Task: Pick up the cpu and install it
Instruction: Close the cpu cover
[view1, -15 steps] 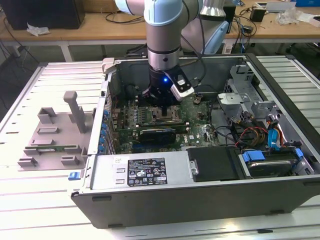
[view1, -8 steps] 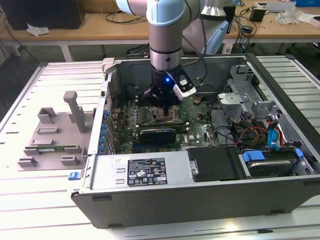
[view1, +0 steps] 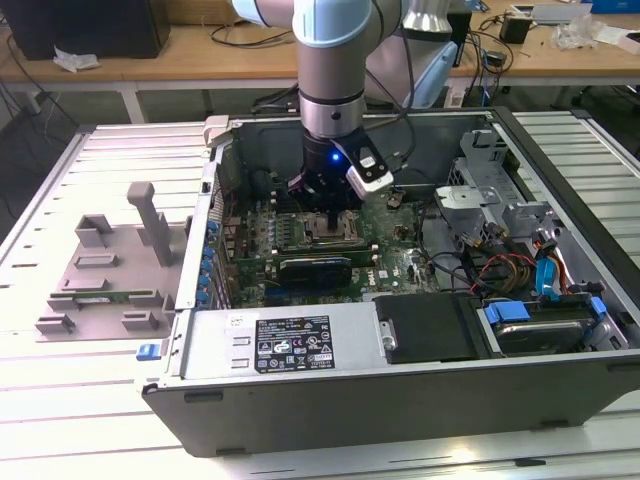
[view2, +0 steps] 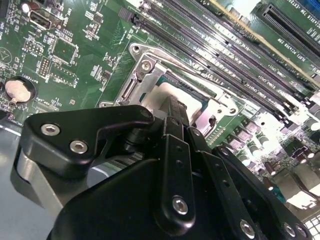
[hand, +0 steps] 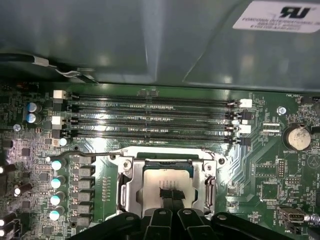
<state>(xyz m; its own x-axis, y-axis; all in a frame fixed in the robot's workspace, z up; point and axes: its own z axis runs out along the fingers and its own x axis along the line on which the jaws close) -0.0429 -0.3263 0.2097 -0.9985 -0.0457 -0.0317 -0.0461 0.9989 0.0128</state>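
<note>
In the exterior view the hand (view1: 331, 214) hangs inside the open computer case (view1: 400, 395) on the counter (view1: 80, 400), over the middle of the motherboard (view1: 398, 238). In the second wrist view its fingers (view2: 175, 130) meet over the cpu (view2: 159, 94), which is seated in the socket frame (view2: 142, 67). In the first wrist view the fingertips (hand: 167, 193) are pressed together, touching the cpu's top.

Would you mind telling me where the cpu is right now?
The cpu lies in the socket inside the computer case, directly under the gripper, next to the memory slots in the first wrist view.
</note>
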